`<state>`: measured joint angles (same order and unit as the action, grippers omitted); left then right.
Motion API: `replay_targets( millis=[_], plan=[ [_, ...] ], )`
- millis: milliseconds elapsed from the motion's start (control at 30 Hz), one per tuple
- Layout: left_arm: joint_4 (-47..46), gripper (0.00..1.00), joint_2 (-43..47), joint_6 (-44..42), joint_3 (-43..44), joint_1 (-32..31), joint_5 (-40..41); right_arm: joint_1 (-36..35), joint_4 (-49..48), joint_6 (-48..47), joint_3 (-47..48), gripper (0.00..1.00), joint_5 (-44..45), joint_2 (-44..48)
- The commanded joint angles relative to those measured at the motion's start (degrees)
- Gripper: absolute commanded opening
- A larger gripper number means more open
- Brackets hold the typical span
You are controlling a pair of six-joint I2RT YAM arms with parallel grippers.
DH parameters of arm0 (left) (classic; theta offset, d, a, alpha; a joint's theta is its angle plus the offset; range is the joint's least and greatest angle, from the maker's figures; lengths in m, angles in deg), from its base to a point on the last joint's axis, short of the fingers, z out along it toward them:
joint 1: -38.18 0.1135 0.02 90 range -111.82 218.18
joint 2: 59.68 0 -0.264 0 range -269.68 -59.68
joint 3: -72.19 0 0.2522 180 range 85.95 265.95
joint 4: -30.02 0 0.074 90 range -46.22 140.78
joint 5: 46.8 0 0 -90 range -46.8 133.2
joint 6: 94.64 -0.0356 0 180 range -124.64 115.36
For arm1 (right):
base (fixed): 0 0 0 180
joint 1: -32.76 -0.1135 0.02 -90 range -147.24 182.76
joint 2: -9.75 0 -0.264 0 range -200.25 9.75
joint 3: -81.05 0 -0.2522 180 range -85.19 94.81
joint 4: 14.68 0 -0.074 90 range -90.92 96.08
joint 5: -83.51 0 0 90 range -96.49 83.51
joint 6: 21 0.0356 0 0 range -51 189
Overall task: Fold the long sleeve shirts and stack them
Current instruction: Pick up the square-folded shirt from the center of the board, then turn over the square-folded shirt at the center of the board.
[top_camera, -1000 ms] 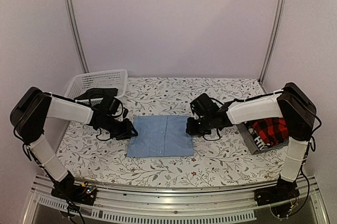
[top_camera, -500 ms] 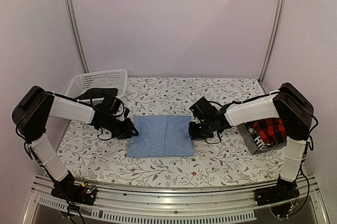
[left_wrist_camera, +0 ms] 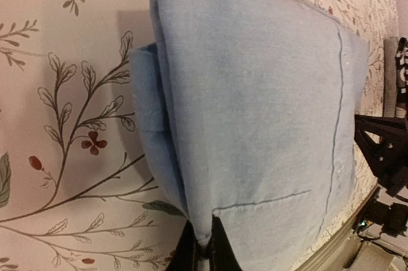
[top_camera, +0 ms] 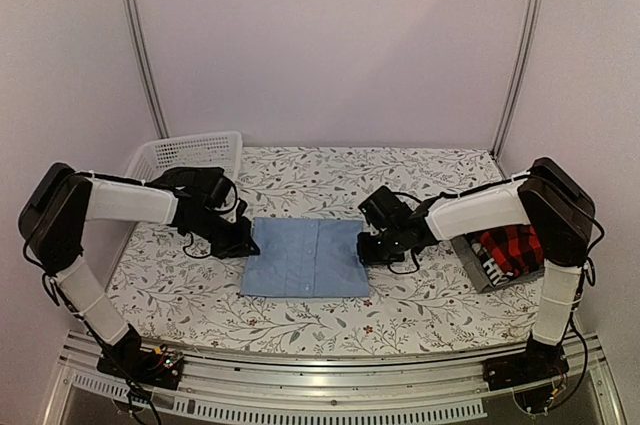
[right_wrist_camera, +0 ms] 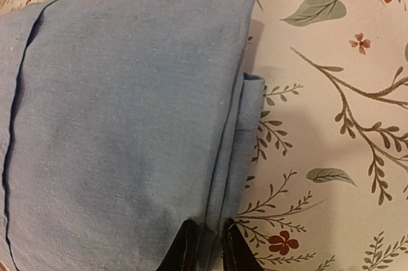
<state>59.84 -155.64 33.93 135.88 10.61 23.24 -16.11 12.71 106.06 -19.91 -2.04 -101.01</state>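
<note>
Left jaws clamped tight on blue shirt's (top_camera: 305, 257) left edge; it lies folded square, middle of tabletop (top_camera: 420, 177). Right jaws, barely parted, pinch its right edge. Far right, plaid shirt (top_camera: 512, 245) sits in grey box. Blue probably goes in white basket next.

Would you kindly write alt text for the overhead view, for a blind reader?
A folded light blue shirt lies on a floral table, its side edges pinched by the left gripper and right gripper. A white basket sits far left, a plaid shirt at right.
</note>
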Motion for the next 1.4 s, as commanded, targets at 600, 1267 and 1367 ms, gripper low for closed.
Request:
replay_targets(
  millis=[600, 1267, 1367],
  plan=[
    [31.81, 0.00, 11.00, -20.30, 20.40, 6.28, -2.55, -2.18, -3.92, 0.26, 15.64, 0.18, -10.49, -6.41],
    [34.33, 0.00, 8.73, -17.85, 37.16, 5.88, -12.02, -6.82, -20.33, 7.83, 35.99, 0.13, -23.46, -27.73],
    [31.09, 0.00, 6.14, -16.47, 38.94, 5.15, -13.44, -7.57, -24.42, 10.33, 41.49, 0.13, -25.66, -32.04]
  ],
)
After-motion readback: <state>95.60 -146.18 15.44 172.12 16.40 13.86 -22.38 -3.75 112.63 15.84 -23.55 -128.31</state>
